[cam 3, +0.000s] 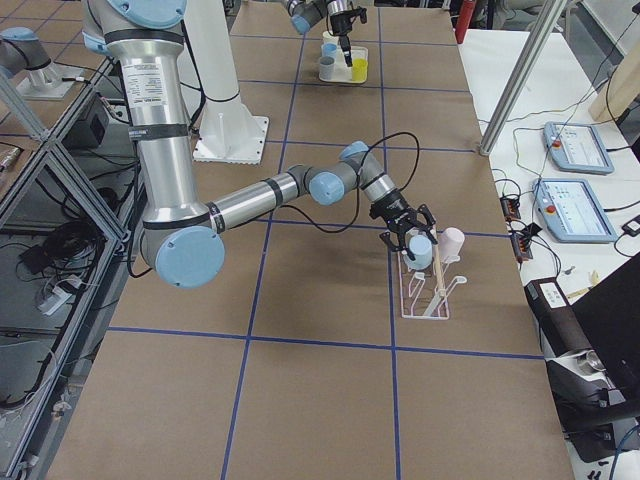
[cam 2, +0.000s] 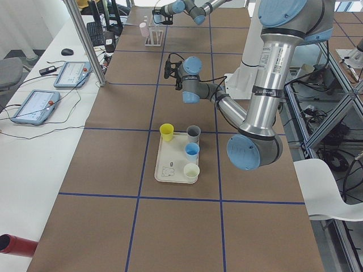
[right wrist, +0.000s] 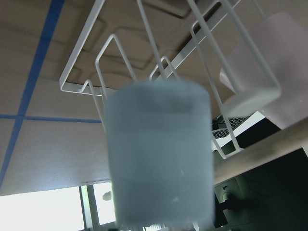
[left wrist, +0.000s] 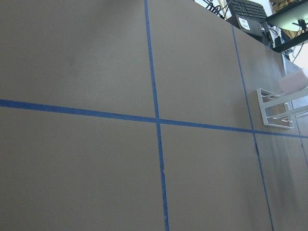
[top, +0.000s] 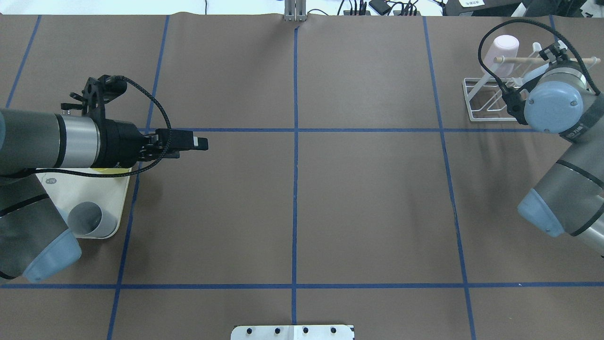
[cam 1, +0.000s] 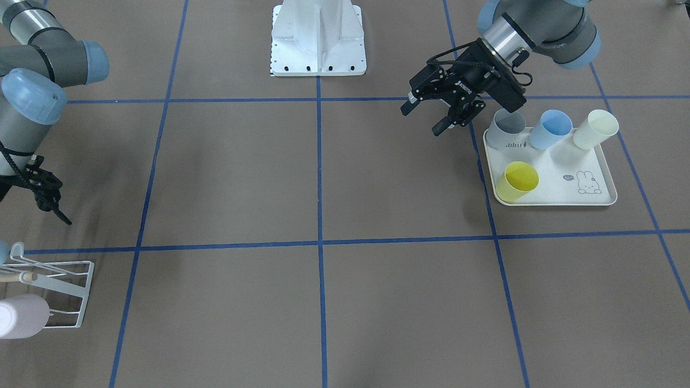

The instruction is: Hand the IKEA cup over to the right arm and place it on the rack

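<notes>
Brown table [top: 368,189]: handover seems done, cup [right wrist: 159,154] at the rack [top: 490,101], two o'clock overhead. Left gripper [cam 1: 421,120] gapes empty; I cannot tell the right gripper's [cam 3: 410,238] hold.

The pale blue plastic cup [right wrist: 159,154] is blurry, and the picture's bottom edge cuts off its base. At the table's [cam 1: 242,178] corner, the white wire rack [cam 1: 86,293] and the pale pink cup [cam 1: 21,316] run off the left edge.

surface [top: 368,212] is matt brown paper with blue tape [top: 295,212] lines. rack [top: 468,101] is white-coated wire, its peg [top: 519,60] pale bare wood. cup [right wrist: 159,154] looks like frosted matt plastic, tray [cam 1: 560,178] smooth plastic.
</notes>
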Controlling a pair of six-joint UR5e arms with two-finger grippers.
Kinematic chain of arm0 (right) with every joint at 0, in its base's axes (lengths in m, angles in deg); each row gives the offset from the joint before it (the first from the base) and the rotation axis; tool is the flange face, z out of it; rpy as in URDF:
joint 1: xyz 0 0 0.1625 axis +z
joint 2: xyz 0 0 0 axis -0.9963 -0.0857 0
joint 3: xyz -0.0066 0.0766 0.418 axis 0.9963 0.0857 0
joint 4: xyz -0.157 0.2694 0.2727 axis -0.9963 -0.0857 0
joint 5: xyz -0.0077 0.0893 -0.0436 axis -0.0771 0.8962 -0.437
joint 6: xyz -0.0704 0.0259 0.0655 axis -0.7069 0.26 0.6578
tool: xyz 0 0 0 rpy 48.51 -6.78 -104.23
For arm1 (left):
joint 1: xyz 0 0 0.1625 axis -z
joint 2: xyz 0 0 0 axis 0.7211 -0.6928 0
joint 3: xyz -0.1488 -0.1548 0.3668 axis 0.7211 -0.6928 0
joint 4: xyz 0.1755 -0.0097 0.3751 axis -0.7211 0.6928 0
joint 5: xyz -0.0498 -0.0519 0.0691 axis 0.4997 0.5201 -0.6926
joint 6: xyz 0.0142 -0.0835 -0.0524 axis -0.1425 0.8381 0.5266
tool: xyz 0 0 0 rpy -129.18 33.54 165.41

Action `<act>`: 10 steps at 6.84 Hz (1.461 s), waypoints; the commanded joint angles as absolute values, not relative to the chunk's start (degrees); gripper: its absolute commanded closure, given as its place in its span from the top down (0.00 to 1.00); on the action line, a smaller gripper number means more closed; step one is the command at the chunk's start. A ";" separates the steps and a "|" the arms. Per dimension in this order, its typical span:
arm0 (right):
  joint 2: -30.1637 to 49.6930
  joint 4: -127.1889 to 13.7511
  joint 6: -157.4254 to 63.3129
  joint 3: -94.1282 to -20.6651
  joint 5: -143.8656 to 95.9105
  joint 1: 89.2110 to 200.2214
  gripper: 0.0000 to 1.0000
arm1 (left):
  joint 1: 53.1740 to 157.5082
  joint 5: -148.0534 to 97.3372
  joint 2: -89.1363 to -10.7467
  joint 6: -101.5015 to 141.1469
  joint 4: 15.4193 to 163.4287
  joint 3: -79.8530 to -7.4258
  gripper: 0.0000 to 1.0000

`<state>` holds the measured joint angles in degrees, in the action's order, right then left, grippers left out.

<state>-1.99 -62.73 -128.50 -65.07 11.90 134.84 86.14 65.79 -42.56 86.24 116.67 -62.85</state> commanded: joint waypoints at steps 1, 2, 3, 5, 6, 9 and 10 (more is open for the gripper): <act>-1.73 -62.50 -126.58 -64.51 11.80 134.83 0.98 | 86.14 65.78 -42.48 86.22 116.67 -62.88 1.00; -1.64 -62.50 -126.40 -64.68 11.80 134.83 0.98 | 86.14 65.78 -42.30 86.22 116.76 -62.88 1.00; 0.45 -62.59 -126.05 -65.12 11.80 134.92 0.98 | 86.22 65.78 -42.30 86.22 116.84 -62.88 1.00; 1.52 -62.77 -113.91 -68.79 17.20 134.83 0.98 | 87.71 65.96 -40.21 84.30 116.58 -64.37 1.00; 1.44 -62.68 -104.09 -70.82 23.95 134.92 0.98 | 89.98 66.40 -35.75 77.23 116.06 -66.55 1.00; 1.44 -59.54 -68.79 -76.53 32.16 129.23 0.99 | 98.50 66.49 -26.87 53.09 111.05 -68.07 1.00; 1.44 -53.16 -59.43 -76.90 36.02 127.99 0.99 | 101.05 66.40 -23.35 45.95 111.39 -68.07 1.00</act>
